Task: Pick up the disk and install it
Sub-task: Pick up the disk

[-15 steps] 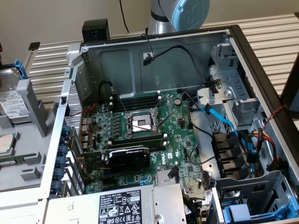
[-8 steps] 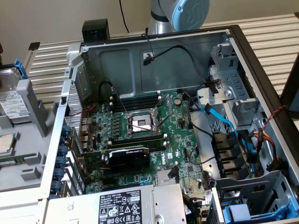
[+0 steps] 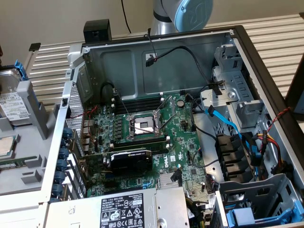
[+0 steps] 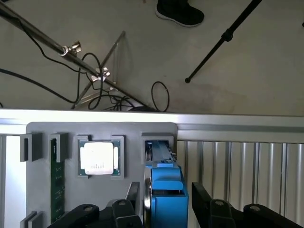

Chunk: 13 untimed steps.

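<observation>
While the exterior view shows the labelled disk (image 3: 10,105), the wrist view shows fingers (image 4: 211,211) apart astride it.

The slatted metal surface (image 3: 278,35) carries an open computer case (image 3: 142,66), with a grey tray (image 3: 19,183) at its nine o'clock.

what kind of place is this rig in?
Probably a robotics lab bench for PC assembly: an open computer case with its motherboard exposed, a grey parts tray holding the disk and a processor chip, and stand legs beyond.
</observation>
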Motion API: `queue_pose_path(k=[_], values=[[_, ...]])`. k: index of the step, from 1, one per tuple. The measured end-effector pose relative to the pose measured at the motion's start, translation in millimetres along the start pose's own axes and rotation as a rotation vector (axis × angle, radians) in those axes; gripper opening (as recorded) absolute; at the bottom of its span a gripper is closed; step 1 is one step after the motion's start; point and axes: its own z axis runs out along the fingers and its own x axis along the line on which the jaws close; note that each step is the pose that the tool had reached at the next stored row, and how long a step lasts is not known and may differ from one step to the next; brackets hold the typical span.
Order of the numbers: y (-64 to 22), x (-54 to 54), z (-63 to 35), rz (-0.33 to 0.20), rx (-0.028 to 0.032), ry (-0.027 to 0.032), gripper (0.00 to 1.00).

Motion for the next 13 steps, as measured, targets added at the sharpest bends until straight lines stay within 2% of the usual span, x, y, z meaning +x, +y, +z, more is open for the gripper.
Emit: queue_pose_path(k=[1, 2, 3, 5, 10, 13], values=[[0.0, 0.0, 0.1, 0.000, 0.0006, 0.0000, 0.53], [0.0, 0.0, 0.1, 0.000, 0.0010, 0.0000, 0.47], [0.0, 0.1, 0.1, 0.000, 0.0012, 0.0003, 0.47], [0.2, 0.0, 0.2, 0.000, 0.0019, 0.0000, 0.38], [0.8, 0.1, 0.3, 0.000, 0.0050, 0.0000, 0.38], [1.1, 1.5, 0.3, 0.000, 0.0093, -0.0004, 0.38]])
